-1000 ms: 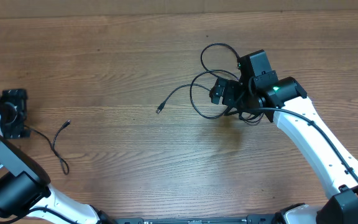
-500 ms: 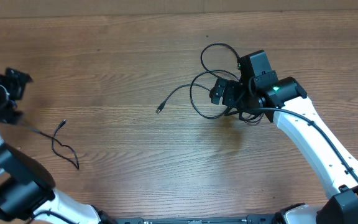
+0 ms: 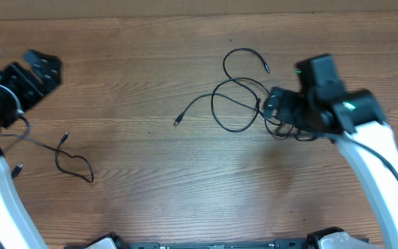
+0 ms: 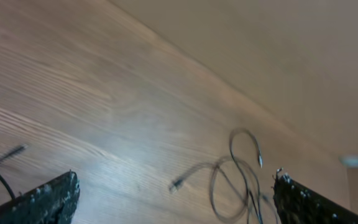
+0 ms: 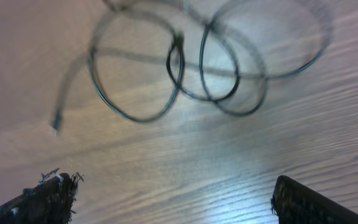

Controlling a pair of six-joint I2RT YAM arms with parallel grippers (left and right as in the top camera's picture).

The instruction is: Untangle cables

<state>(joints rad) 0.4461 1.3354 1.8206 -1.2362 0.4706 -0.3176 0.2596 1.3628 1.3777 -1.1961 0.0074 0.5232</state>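
Observation:
One black cable lies looped over itself in a tangle right of the table's middle, with one plug end stretching left and another at the back. A separate cable lies by itself at the left. My left gripper is open, raised at the far left, well apart from both. In the left wrist view the tangle shows far off between the fingertips. My right gripper is open at the tangle's right edge. The loops lie ahead of it, with nothing between its fingers.
The wooden table carries nothing but the cables. Its back edge meets a plain wall. Thicker black wires run along the right arm.
My left arm has swung up and back from the left edge, and the separate cable has shifted right into a new shape. My right gripper has drawn back to the right, off the tangle.

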